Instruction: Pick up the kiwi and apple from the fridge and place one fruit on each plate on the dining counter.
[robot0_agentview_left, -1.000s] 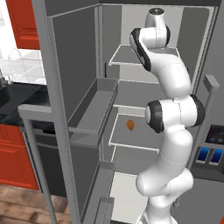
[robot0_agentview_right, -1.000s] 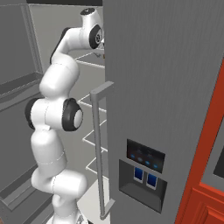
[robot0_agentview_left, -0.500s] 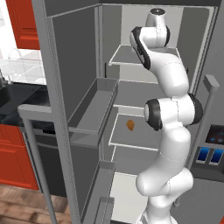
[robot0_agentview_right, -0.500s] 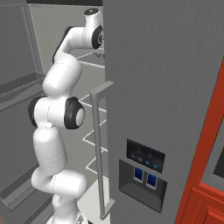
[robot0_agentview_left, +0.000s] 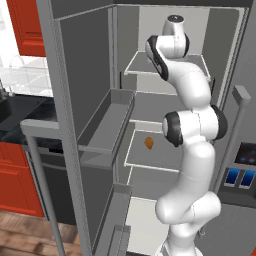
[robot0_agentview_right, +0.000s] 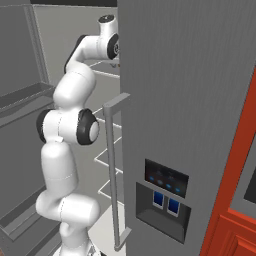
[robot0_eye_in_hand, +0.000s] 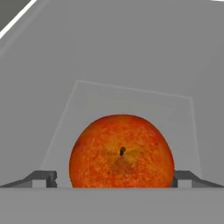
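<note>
Gripper (robot0_eye_in_hand: 114, 178) is released, jaws wide, one fingertip on each side of the apple (robot0_eye_in_hand: 121, 151), with a sliver of gap on the left side only as far as the hand view shows. No grasp yet. The apple sits stem-up on a pale shelf (robot0_eye_in_hand: 131, 98) high inside the fridge (robot0_agentview_left: 85, 75), toward the fridge's back wall.

Change over the last second: the arm's top joint (robot0_agentview_left: 175, 22) has eased slightly down and further into the fridge, and the jaws have stayed fully spread. Judged from that, the approach is finishing and the apple is now bracketed, so closing on it looks like the next move.

Lower in the fridge, an orange-brown lump (robot0_agentview_left: 149, 143) lies on the middle shelf; not a task fruit. The fridge's left door stands open, with its door bin (robot0_agentview_left: 107, 122) at mid height.

Task is at an early stage: the apple is not lifted, and nothing is plated.
</note>
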